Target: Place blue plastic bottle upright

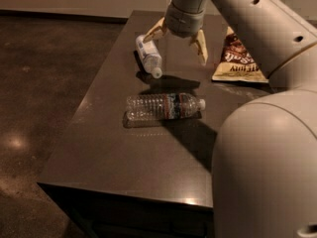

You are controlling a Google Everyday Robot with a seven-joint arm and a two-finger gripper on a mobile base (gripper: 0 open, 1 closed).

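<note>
The blue plastic bottle (148,56) lies on its side on the dark table (114,148), toward the back left, its white cap pointing to the front right. My gripper (178,41) hangs above the table just right of the bottle. It is open and empty. Its left finger (155,31) is right by the bottle's upper end, and the right finger (199,46) is further right.
A longer clear ribbed bottle (163,106) with a red-and-blue band lies on its side at the table's middle. A snack bag (237,61) lies at the back right, partly behind my arm. The table's left edge drops to a dark floor (44,83).
</note>
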